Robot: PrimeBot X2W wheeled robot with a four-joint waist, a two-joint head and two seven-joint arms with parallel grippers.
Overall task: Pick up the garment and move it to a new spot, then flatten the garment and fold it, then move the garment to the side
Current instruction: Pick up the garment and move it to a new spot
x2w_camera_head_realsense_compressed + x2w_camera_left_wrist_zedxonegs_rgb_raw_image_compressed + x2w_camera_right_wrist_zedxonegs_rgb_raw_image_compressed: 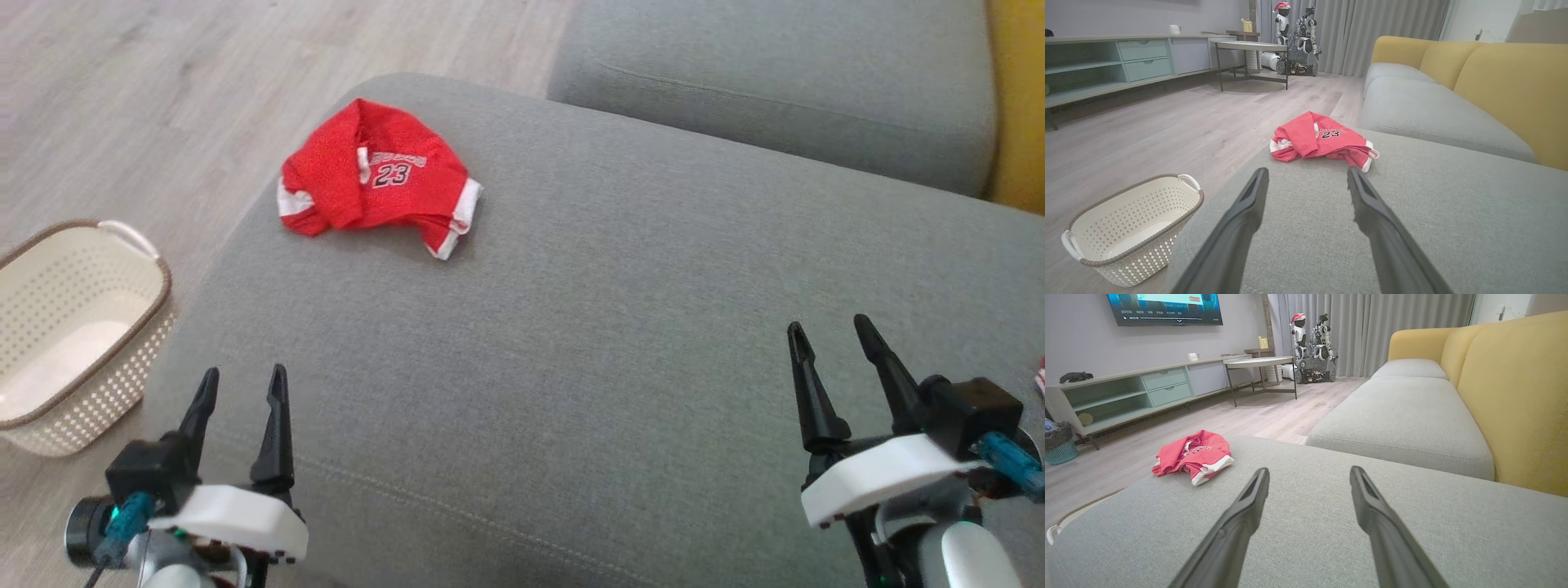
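A crumpled red jersey (375, 177) with white trim and the number 23 lies near the far left corner of the grey sofa seat (588, 343). It also appears in the left wrist view as the jersey (1323, 141) ahead of the fingers, and in the right wrist view as the jersey (1194, 455) to the left. My left gripper (243, 381) hovers open over the seat's near left edge, well short of the garment. Over the near right part of the seat, my right gripper (829, 328) stands open and holds nothing.
A cream perforated basket (73, 327) with a brown rim stands on the wood floor left of the sofa. A second grey cushion (775, 82) and yellow backrest (1515, 396) lie beyond. A TV cabinet (1135, 392), round table (1261, 363) and another robot (1312, 347) stand further off.
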